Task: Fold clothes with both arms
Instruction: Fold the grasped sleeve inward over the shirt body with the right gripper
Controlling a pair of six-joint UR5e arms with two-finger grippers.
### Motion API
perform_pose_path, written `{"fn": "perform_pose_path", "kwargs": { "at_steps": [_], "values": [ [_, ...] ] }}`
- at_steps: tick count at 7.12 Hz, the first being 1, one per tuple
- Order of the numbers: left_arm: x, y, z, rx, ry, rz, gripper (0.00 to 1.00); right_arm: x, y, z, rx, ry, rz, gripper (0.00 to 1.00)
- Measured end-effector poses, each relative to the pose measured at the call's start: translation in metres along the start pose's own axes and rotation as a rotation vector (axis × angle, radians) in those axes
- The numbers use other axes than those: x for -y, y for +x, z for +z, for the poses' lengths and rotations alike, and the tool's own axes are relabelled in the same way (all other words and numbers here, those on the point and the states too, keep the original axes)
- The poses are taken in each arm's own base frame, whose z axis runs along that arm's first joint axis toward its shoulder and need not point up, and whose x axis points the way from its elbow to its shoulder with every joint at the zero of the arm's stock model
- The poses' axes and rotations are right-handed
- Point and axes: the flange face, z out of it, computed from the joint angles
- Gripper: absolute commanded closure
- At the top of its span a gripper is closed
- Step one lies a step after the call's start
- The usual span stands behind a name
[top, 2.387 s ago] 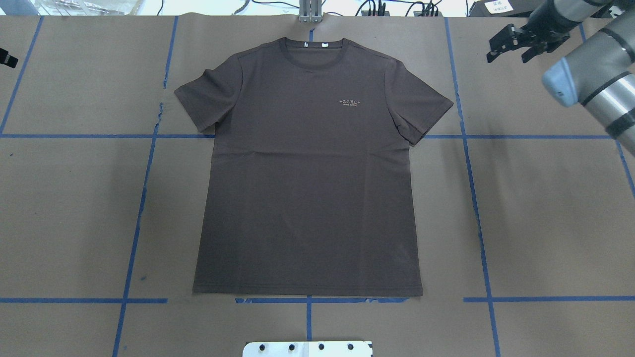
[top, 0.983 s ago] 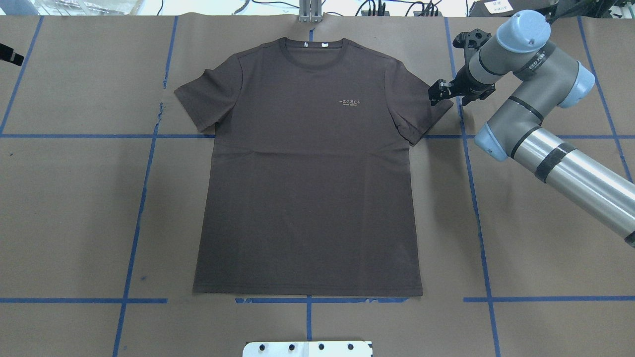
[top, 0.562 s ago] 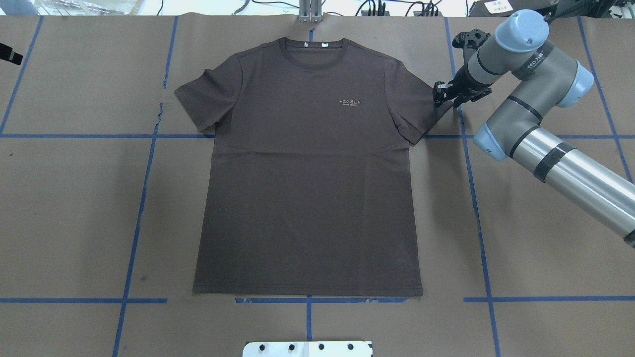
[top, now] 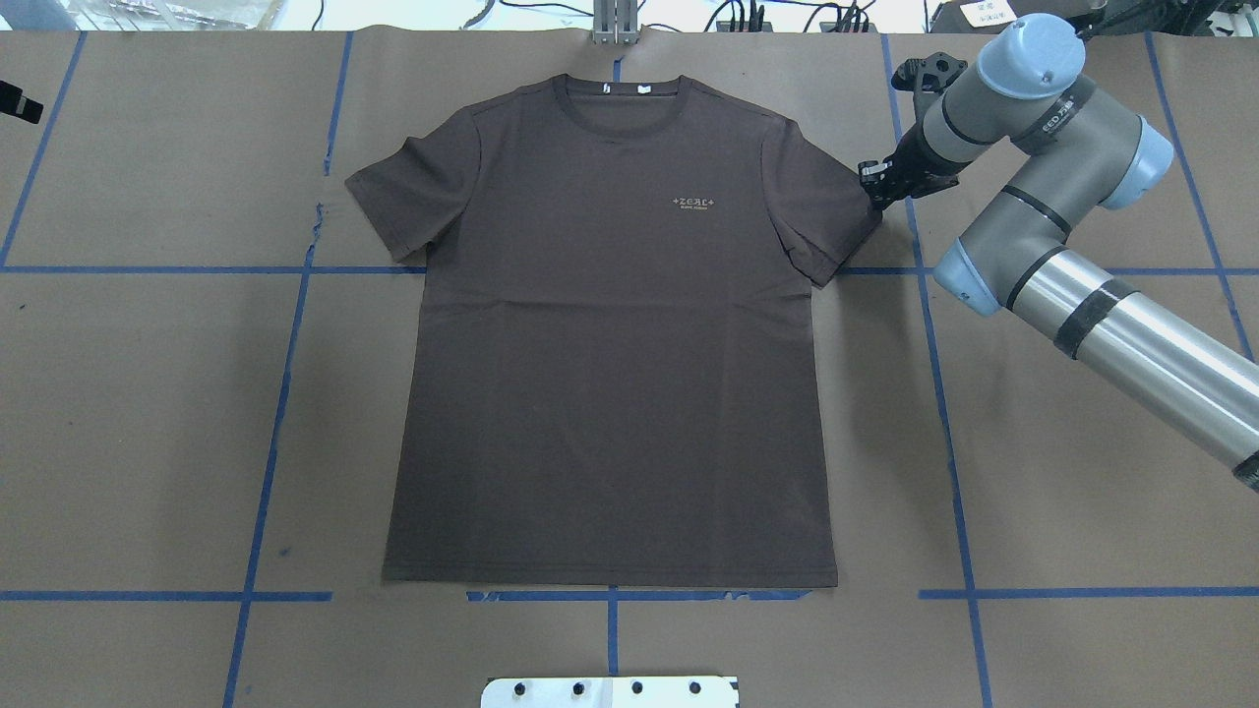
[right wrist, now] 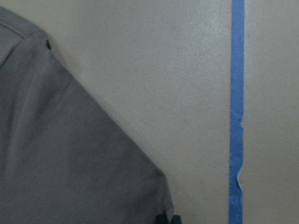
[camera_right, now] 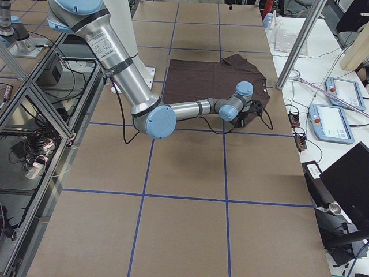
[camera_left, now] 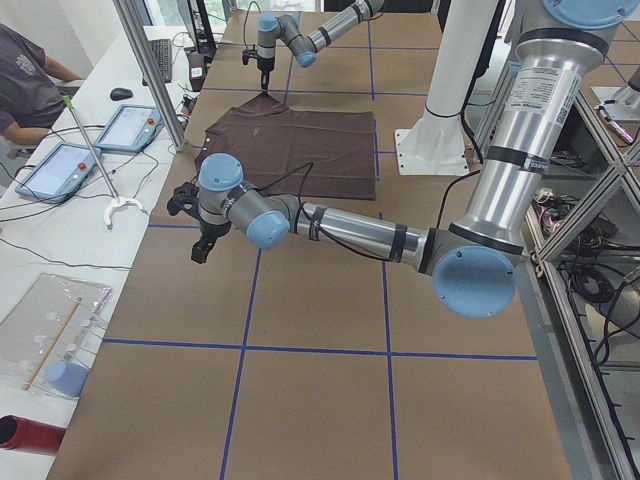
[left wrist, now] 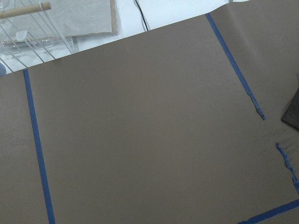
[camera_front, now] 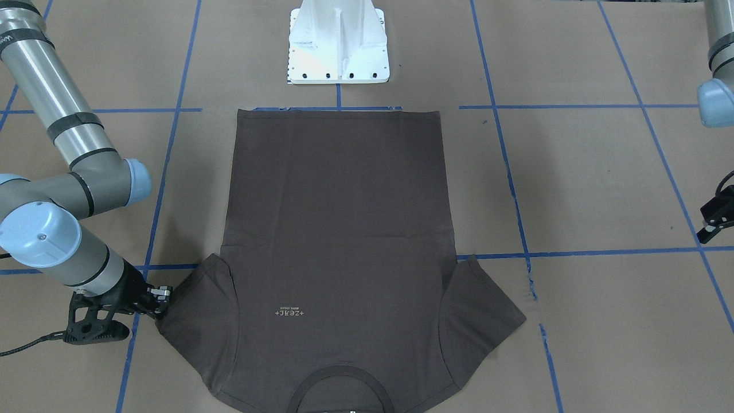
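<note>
Pinching the T-shirt (top: 610,344) sleeve edge, right end effector (top: 874,189).

The T-shirt (top: 610,344) lies flat mid-worktop (top: 148,413), collar away from me. My right claw (top: 873,186) is on its right sleeve tip; my left claw (camera_front: 710,223) hangs well off left.

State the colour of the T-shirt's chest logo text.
Pale beige small chest logo text on the dark brown-grey short-sleeved T-shirt; clearest in the overhead exterior view.

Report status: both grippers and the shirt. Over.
Right gripper shut on shirt sleeve tip. Left gripper off to the side, clear of cloth, jaws unreadable. Shirt flat, unfolded, front up. Nothing in the way.
</note>
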Motion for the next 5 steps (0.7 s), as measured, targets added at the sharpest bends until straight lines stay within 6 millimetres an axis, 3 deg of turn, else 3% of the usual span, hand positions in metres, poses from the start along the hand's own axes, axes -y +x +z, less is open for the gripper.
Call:
{"fn": "perform_pose_path", "kwargs": {
  "at_steps": [2, 4, 5],
  "values": [
    [0.001, 0.001, -0.003, 0.000, 0.006, 0.001, 0.00, 0.009, -0.043, -0.027, 0.057, 0.041, -0.036, 1.00],
    [0.003, 0.001, -0.007, 0.000, 0.013, 0.002, 0.00, 0.018, -0.125, -0.045, 0.098, 0.077, -0.061, 1.00],
    [0.003, 0.001, -0.008, 0.000, 0.014, 0.002, 0.00, 0.019, -0.169, -0.041, 0.091, 0.096, -0.072, 1.00]
  ]
}}
